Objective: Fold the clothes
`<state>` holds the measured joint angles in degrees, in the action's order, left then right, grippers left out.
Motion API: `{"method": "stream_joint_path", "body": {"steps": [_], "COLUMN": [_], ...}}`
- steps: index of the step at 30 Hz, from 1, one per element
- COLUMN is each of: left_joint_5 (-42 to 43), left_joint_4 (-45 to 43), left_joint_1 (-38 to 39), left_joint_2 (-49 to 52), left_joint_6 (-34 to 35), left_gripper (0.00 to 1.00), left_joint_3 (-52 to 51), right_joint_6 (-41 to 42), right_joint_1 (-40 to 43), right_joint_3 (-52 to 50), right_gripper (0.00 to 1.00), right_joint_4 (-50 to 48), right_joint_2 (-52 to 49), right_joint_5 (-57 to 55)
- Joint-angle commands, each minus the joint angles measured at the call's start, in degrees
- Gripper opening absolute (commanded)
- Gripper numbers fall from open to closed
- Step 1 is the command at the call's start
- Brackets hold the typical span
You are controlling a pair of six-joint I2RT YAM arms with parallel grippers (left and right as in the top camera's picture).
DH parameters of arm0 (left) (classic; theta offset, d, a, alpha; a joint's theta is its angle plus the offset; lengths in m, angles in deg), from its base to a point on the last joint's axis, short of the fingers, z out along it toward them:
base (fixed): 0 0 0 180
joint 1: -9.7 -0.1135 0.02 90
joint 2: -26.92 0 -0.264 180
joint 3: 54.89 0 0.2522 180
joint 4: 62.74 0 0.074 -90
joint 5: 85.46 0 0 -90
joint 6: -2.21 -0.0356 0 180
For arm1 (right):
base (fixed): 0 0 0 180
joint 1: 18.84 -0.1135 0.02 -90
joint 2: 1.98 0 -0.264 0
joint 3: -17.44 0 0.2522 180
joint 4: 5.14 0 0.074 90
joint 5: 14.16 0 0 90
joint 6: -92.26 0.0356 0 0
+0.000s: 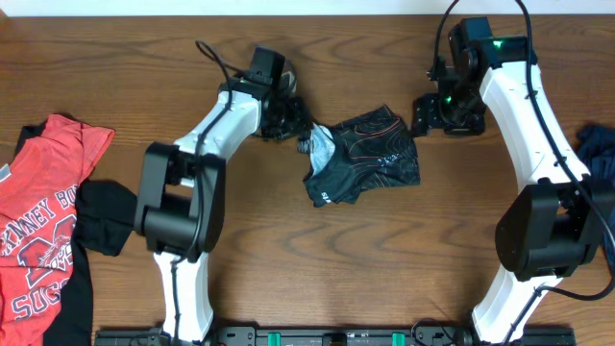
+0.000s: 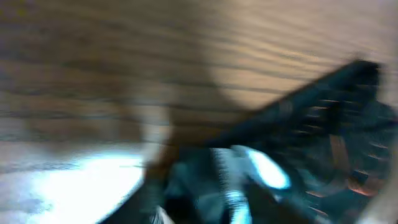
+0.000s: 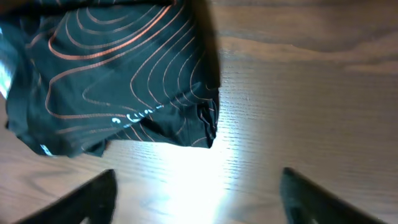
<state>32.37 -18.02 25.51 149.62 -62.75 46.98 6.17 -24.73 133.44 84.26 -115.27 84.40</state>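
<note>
Flanking the black jersey (image 1: 370, 154), tabletop (image 1: 384, 259) all around: right hand (image 3: 198, 190) wide apart, empty; left hand (image 1: 293, 123), state unclear.

Overhead, bright, even light covers the wooden table (image 1: 384, 279) from edge to edge, sharp, with only soft shadows. The left wrist view is smeared by heavy motion blur: the black jersey (image 2: 323, 118) is a dark streak near a white glare patch on the wood. The right wrist view is slightly soft, with glare on the table just beside the jersey and the fingers (image 3: 93, 199) out of focus.
</note>
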Motion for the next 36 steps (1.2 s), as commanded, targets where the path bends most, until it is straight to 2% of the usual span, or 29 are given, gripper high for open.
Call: {"method": "stream_joint_path", "body": {"steps": [1,3,9,11,14,16,18,20,23,30,36], "left_joint_5": [2.7,3.4,3.5,3.7,4.1,4.1,4.1,4.1,4.1,4.1,4.1], "left_joint_4": [0.5,0.7,3.9,5.6,8.8,10.4,11.6,12.5,12.9,13.2,13.1], "left_joint_1": [-0.9,-0.6,0.3,0.3,0.3,0.3,0.3,0.3,0.3,0.3,0.3], "left_joint_2": [-0.1,-1.5,-8.0,-9.5,-11.4,-12.2,-12.9,-13.4,-13.6,-13.6,-13.6], "left_joint_6": [-2.1,-2.1,-2.3,-2.3,-2.3,-2.8,-3.6,-3.6,-3.6,-3.6,-3.6], "left_gripper": [0.98,0.98,0.98,0.98,0.98,0.98,0.98,0.98,0.98,0.98,0.98], "left_joint_3": [0.7,0.7,0.7,0.7,0.7,0.7,0.7,0.7,0.7,0.7,0.7], "right_joint_6": [-1.7,-1.9,-4.7,-5.6,-7.2,-7.5,-7.8,-7.9,-7.9,-7.9,-14.0], "right_joint_1": [0.2,0.3,1.9,2.5,3.6,4.0,4.1,4.1,4.1,3.8,3.1], "right_joint_3": [0.1,0.1,0.1,0.1,0.1,0.1,0.1,0.1,0.1,0.1,-0.8], "right_gripper": [0.89,0.8,0.88,0.84,0.74,0.78,0.86,0.86,0.81,0.82,0.72], "right_joint_4": [-0.1,-1.3,-6.1,-7.3,-8.9,-10.0,-11.2,-12.7,-15.0,-16.6,-13.6], "right_joint_2": [0.5,0.4,-3.2,-5.4,-10.1,-13.5,-16.6,-19.5,-22.8,-28.9,-30.7], "right_joint_5": [0.0,0.0,4.5,6.2,10.8,13.5,14.6,15.4,18.0,22.1,23.4]}}
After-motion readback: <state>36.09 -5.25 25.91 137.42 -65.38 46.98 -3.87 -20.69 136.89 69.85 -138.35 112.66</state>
